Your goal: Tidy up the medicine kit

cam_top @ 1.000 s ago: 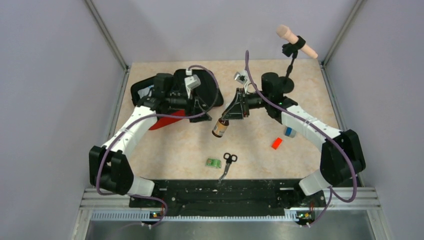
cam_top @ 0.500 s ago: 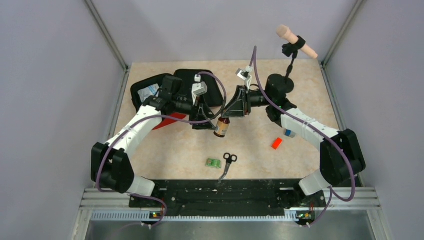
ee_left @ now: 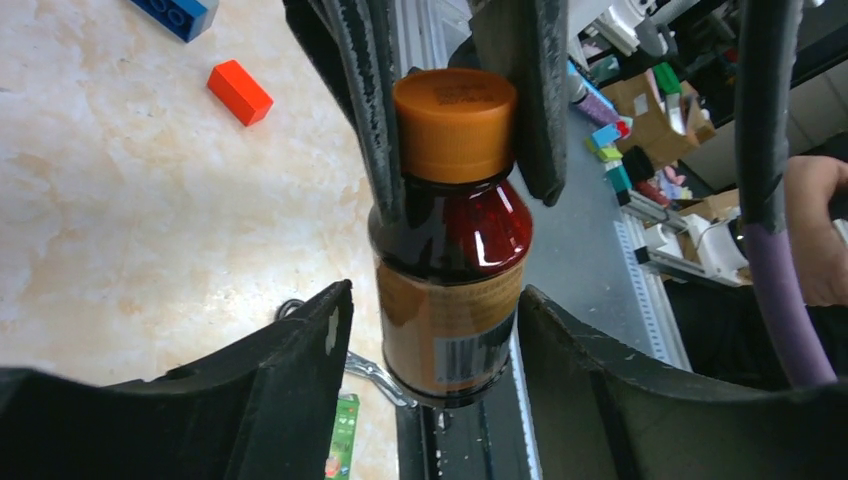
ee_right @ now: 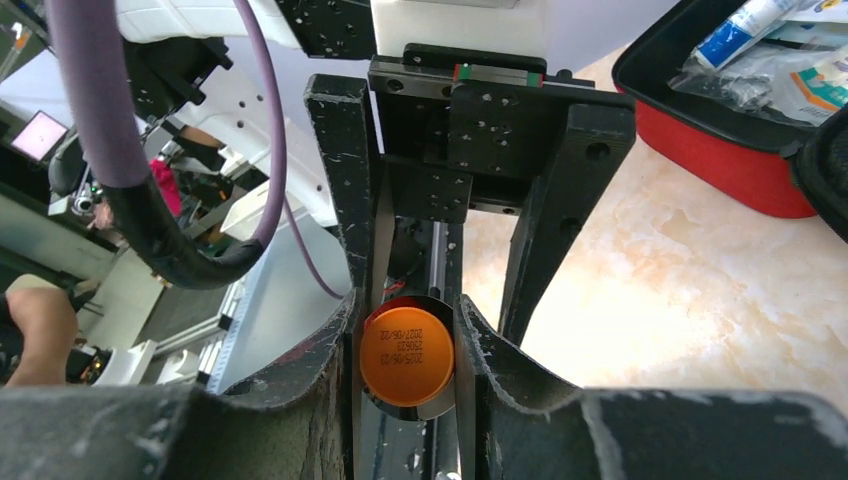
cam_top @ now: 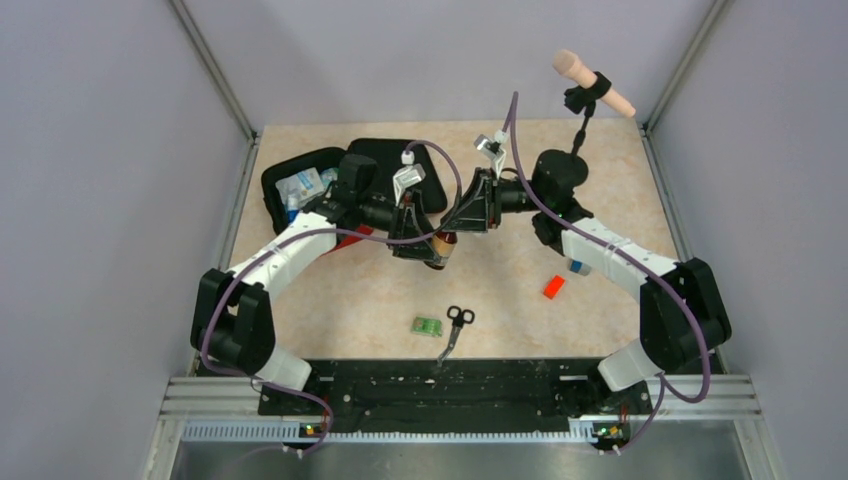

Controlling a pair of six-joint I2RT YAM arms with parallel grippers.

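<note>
A brown medicine bottle (cam_top: 441, 250) with an orange cap (ee_right: 407, 360) hangs above the table. My right gripper (cam_top: 458, 228) is shut on its cap, also in the right wrist view (ee_right: 407, 335). My left gripper (cam_top: 422, 243) is open, with a jaw on each side of the bottle's labelled body (ee_left: 450, 330) and a gap on one side only. The red medicine kit (cam_top: 300, 185) lies open at the back left, black lining up, holding packets and a tube; its red wall shows in the right wrist view (ee_right: 720, 160).
Black-handled scissors (cam_top: 455, 325) and a small green packet (cam_top: 427, 325) lie near the front edge. A small red block (cam_top: 553, 287) and a blue-and-white block (cam_top: 578, 265) lie to the right. A microphone on a stand (cam_top: 590, 85) stands at the back right.
My left arm has swung right from over the kit to the bottle, and its open jaws now flank the bottle's body. The right gripper has kept hold of the cap and shifted little.
</note>
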